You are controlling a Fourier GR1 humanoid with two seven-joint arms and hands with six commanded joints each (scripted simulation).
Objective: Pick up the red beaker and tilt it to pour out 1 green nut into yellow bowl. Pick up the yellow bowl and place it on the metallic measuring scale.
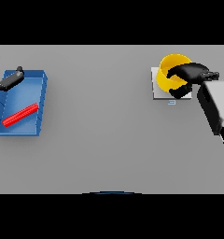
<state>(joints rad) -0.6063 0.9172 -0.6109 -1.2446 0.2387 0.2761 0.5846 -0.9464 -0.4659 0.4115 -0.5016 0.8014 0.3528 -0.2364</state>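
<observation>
A broad bare stretch of the grey table [104, 140] separates both sides. Far right, the right hand [186, 77] curls round the yellow bowl [170, 70], tilted above the metallic scale [157, 91]. Far left, the left hand [6, 81], fingers relaxed, hovers over the blue tray [39, 93] holding a red beaker [20, 115].

A lab bench: grey table [104, 140] with a metallic measuring scale [157, 93].

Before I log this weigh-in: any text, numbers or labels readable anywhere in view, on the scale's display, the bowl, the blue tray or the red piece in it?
No readable text anywhere.
Metallic measuring scale: a small bluish mark at its front edge, perhaps a display, too small to read.
Yellow bowl, held by the right hand over the scale: no markings.
Blue tray and red beaker lying in it: no labels visible.
</observation>
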